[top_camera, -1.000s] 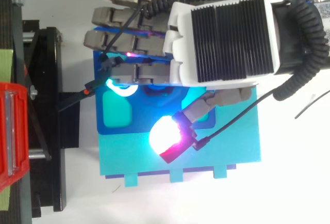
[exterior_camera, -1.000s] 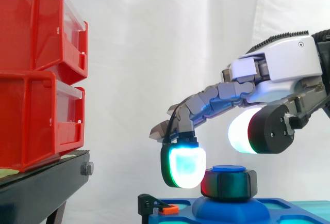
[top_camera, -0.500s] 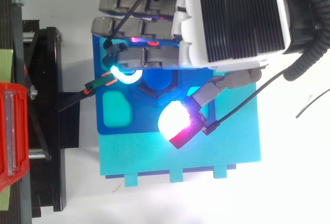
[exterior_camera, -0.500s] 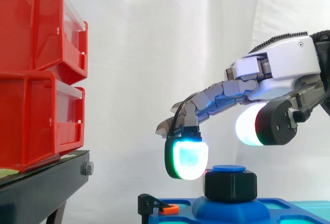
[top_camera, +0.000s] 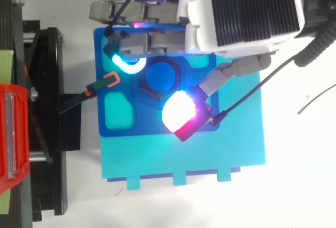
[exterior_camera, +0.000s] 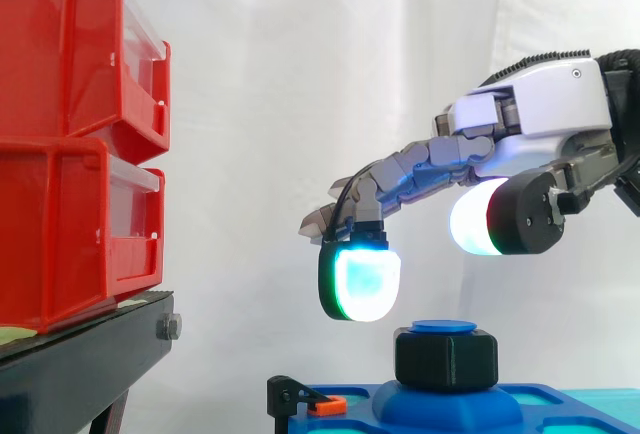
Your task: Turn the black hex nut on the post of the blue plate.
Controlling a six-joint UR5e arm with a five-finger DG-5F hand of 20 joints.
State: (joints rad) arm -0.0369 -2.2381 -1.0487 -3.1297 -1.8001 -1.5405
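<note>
2 stacked red bins on black stand, white curtain behind

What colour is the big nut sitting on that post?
Black; the hex nut shows best in the side view.

Bright, even light; glowing pads glare onto blue plate.

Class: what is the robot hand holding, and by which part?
Nothing. The hand hovers open above the black hex nut, not touching it.
</note>
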